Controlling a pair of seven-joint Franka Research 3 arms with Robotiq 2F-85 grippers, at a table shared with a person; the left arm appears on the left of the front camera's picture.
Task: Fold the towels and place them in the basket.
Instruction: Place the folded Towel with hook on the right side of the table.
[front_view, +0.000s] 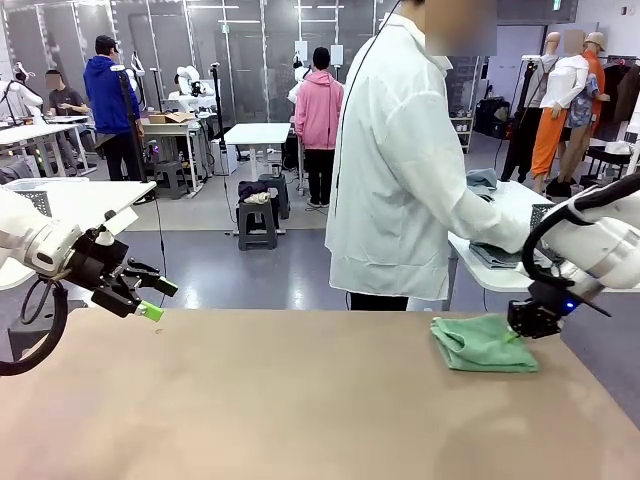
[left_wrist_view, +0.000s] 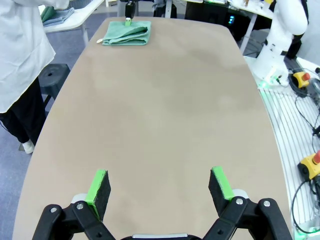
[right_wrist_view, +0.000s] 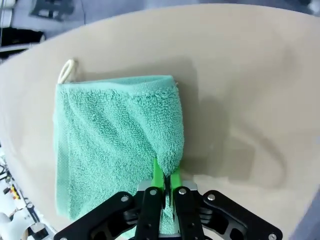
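Note:
A mint green towel (front_view: 483, 343) lies folded on the tan table (front_view: 280, 400) at its far right. My right gripper (front_view: 522, 330) is shut on the towel's right edge; the right wrist view shows the green pads (right_wrist_view: 158, 176) pinching the terry cloth (right_wrist_view: 115, 135), a small loop at its far corner. My left gripper (front_view: 150, 296) hovers open over the table's left edge, nothing between its fingers (left_wrist_view: 100, 186). In the left wrist view the towel (left_wrist_view: 127, 33) sits at the table's far end. The basket is on the side table at the right.
A person in a white lab coat (front_view: 400, 160) stands at the far side, hands on folded cloth on a side table (front_view: 500, 262) at the right. The broad middle of the tan table (left_wrist_view: 165, 115) is bare.

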